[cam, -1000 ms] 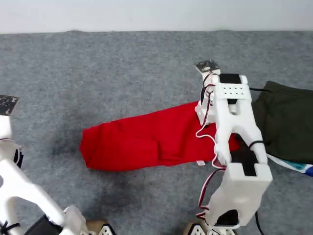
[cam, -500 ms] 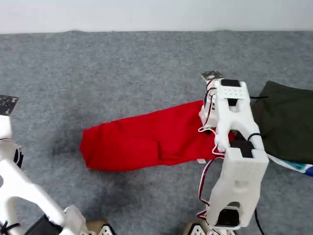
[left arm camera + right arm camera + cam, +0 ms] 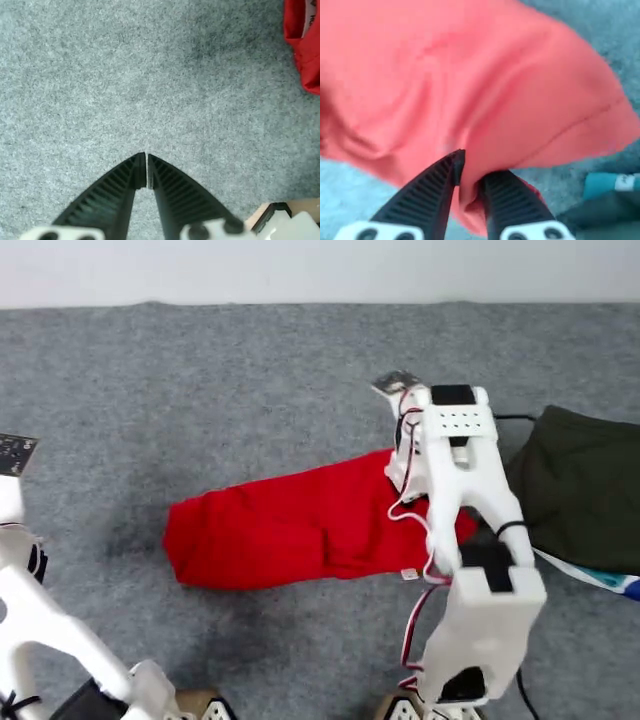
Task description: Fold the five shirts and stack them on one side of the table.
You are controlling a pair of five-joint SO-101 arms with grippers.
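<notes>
A red shirt [image 3: 290, 525], folded into a long strip, lies across the middle of the grey table. My right arm [image 3: 455, 480] stands over its right end. In the right wrist view my right gripper [image 3: 470, 167] is shut on a fold of the red shirt [image 3: 470, 75], with cloth pinched between the black fingers. My left gripper [image 3: 146, 159] is shut on nothing above bare grey cloth, and an edge of the red shirt [image 3: 302, 45] lies off to one side of it. The left arm [image 3: 30, 610] stays at the table's left front.
A dark green shirt [image 3: 585, 490] lies folded at the right edge on top of a teal and white one [image 3: 600, 578]. The same pile [image 3: 602, 187] lies just to the right of the red cloth. The grey table cover [image 3: 250, 380] stretches back to the wall.
My right arm moved slightly left and a little toward the front, drawing the red shirt's right end slightly left. The left arm has not moved.
</notes>
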